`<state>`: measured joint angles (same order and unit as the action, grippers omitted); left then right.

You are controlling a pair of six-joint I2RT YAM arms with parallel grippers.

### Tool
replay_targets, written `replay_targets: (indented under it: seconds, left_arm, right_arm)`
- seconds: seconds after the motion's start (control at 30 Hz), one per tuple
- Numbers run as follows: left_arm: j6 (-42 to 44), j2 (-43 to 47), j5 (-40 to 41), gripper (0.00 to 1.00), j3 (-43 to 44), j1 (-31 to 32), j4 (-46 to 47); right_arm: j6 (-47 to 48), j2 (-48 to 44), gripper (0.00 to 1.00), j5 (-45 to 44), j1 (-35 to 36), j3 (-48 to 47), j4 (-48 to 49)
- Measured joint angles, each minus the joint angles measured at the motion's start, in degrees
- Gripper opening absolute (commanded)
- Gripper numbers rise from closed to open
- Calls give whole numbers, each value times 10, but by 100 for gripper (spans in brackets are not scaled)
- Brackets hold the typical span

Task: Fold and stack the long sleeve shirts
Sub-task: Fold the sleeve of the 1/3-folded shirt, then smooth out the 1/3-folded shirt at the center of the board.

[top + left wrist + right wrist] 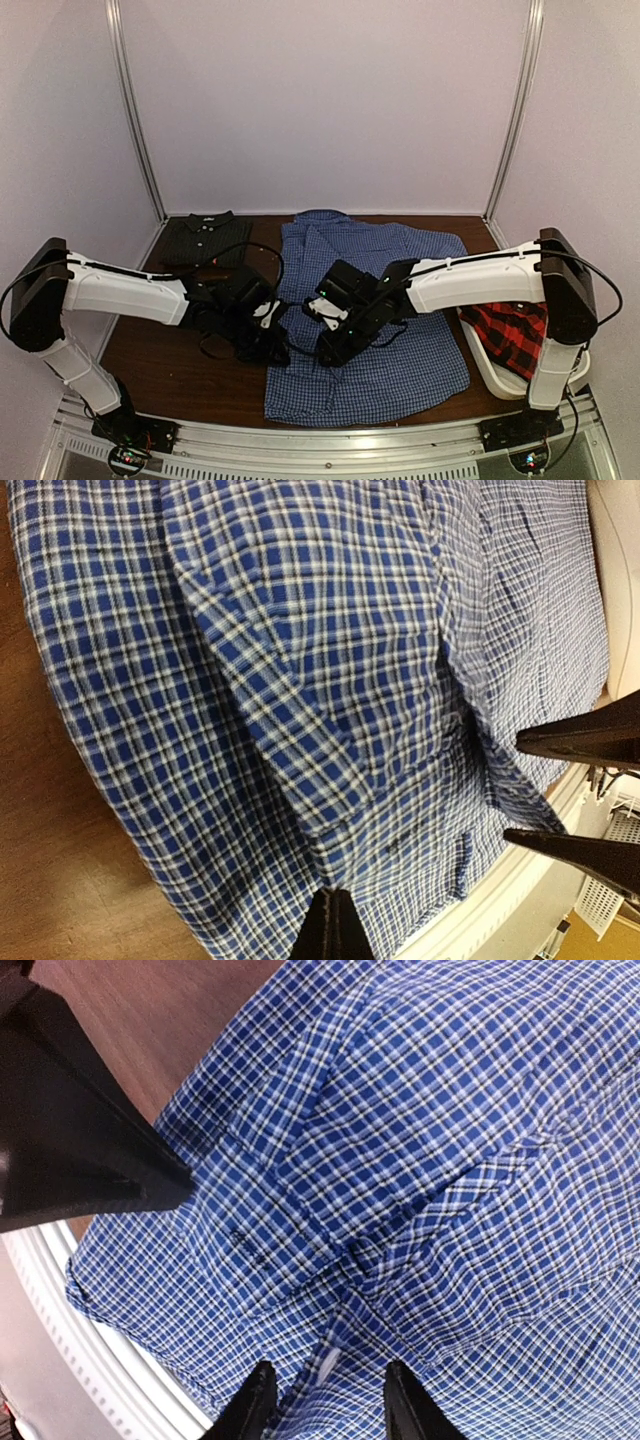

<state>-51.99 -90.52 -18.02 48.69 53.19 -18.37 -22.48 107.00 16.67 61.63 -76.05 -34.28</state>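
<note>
- A folded dark charcoal collared shirt (205,238) is seen at the far left corner of the brown wooden table (150,350).
- The left gripper (272,335) is pressed together at the left edge of the spread blue fine-check gingham shirt (400,370). Whether cloth is pinched cannot be told.
- The right gripper (330,345) is held spread just over that shirt, with nothing clasped.
- A folded-over sleeve and cuff are shown only by the wrist views.
- A red-and-black plaid shirt (512,335) is lodged in a white plastic tub (490,372) at the right edge.
- Bare wood is shown along the left edge.

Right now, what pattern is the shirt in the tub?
Red-and-black plaid shirt, seen best in the top external view.
</note>
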Motion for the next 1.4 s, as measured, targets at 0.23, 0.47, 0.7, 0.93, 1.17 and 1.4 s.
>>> replay_targets:
  seconds: [0.23, 0.47, 0.7, 0.93, 1.17, 1.4]
  left_arm:
    - [0, 2, 3, 0, -12, 0, -3]
    - [0, 7, -1, 0, -26, 0, -14]
    - [0, 17, -15, 0, -47, 0, -14]
    - [-5, 18, -27, 0, -64, 0, -9]
    - [-12, 33, -24, 20, -71, 1, -12]
    - [-13, 94, -9, 20, -63, 5, -31]
  right_arm:
    - [-7, -33, 60, 0, 0, 2, 21]
    - [-11, -75, 62, -20, -13, 8, 42]
    - [-19, -88, 62, -49, -30, 39, 59]
    - [-24, -88, 61, -51, -32, 53, 73]
    - [-33, -87, 60, -49, -32, 58, 93]
    - [-38, -80, 48, -32, -32, 59, 115]
